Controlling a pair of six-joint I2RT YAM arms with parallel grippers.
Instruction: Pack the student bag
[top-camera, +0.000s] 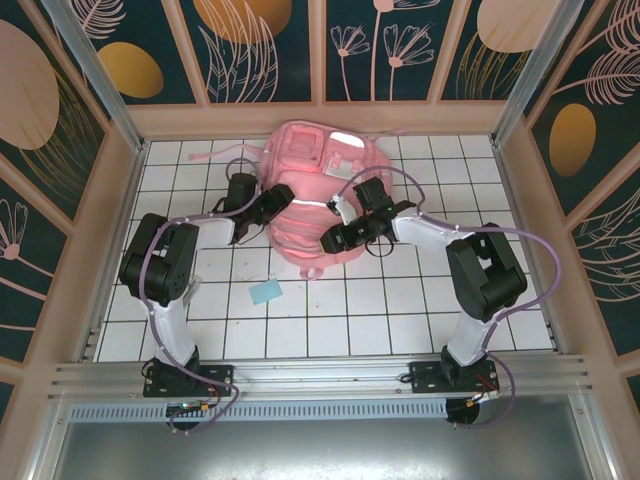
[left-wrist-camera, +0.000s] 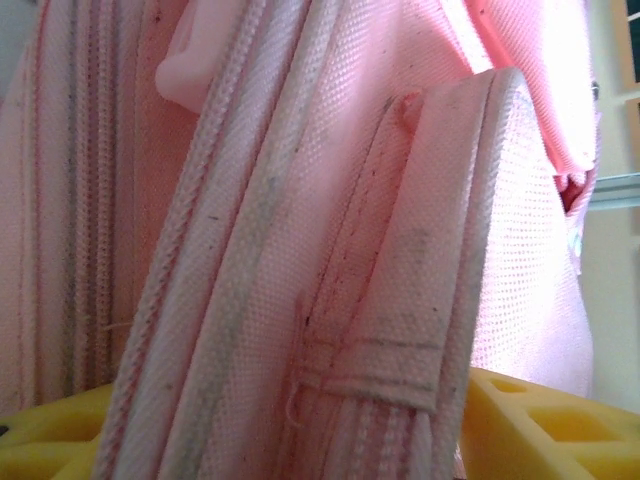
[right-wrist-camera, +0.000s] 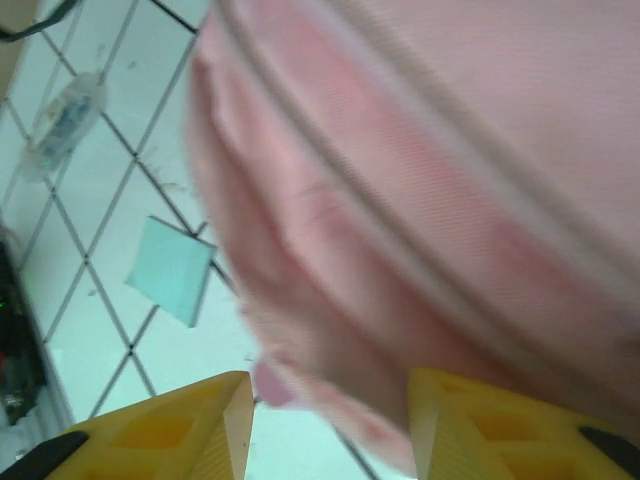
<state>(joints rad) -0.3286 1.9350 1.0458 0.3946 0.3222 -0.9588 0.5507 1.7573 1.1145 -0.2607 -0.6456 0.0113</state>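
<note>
Bag's place: the student bag lay flat at the middle of the table's far edge, its bulk reaching back toward mid-table.
Left jaws: the left gripper sat at the bag's left flank. A stitched strap and piped seams filled the gap between its yellow fingers, but whether they had clenched on the cloth could not be told.
Right jaws: the right gripper was closing, straddling the bag's near edge, with a sliver of tile showing beside one finger (that view was blurred, so the gap was probable, not certain).
Handling: the bag looked soft, floppy and fairly light. Lifted at one point, it would likely sag and fold.
Surface: the woven cloth offered friction, while the glossy pockets seemed slippery.
Where to hold: strap webbing or a piped seam, one on each side, looked safer than the pocket faces.
Also there: a small pale-blue card lay apart from the bag, nearer the table's near edge.
</note>
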